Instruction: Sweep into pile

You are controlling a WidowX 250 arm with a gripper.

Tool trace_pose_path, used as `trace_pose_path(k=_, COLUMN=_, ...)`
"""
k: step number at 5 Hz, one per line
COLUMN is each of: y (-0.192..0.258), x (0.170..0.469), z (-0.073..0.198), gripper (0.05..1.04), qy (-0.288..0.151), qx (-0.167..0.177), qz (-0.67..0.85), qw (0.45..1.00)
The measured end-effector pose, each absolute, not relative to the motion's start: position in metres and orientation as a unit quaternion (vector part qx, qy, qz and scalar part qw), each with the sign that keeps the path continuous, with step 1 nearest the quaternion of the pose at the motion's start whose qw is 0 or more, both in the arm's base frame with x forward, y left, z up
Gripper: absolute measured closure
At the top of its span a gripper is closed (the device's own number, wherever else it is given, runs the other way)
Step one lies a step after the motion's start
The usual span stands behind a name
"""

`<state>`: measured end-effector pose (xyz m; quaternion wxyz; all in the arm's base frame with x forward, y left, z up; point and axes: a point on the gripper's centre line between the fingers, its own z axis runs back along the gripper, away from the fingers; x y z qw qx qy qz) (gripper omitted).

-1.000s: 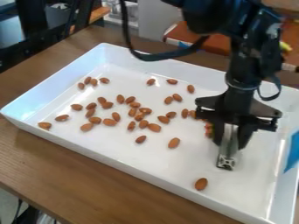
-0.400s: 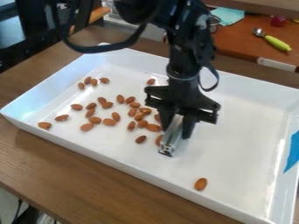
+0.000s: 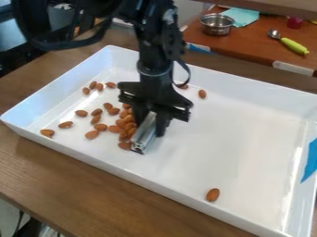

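The black gripper (image 3: 150, 121) hangs over the left-centre of the white tray (image 3: 229, 134), shut on a silver metal bar (image 3: 143, 135) that slants down to the tray floor. Brown almonds (image 3: 124, 134) crowd against the bar's left side. More almonds (image 3: 96, 119) lie scattered between there and the tray's left wall, with several near the back left corner. One almond (image 3: 202, 94) rests near the back wall, another right behind the gripper. A lone almond (image 3: 213, 195) lies by the front wall at the right. The arm hides part of the tray behind it.
The tray's raised walls surround the work area on a brown wooden table (image 3: 93, 178). Blue tape (image 3: 311, 159) marks the right wall. On a surface behind stand a metal pot (image 3: 217, 24), a teal cloth (image 3: 241, 16) and a spoon with a green handle (image 3: 294, 46).
The gripper and bar have moved left across the tray. Almonds from the middle and right have shifted left and bunched beside the bar. The lone front almond has stayed in place.
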<state>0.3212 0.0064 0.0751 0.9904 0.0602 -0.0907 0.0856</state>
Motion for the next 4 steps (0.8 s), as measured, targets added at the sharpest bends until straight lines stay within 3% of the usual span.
trace_pose_path(k=2, y=0.051, x=0.310, z=0.075, gripper=0.702, qy=-0.105, qx=0.095, qz=0.081, qw=0.987)
trace_pose_path(k=4, y=0.097, x=0.287, z=0.076, gripper=0.702, qy=-0.140, qx=0.158, qz=0.075, qw=0.975)
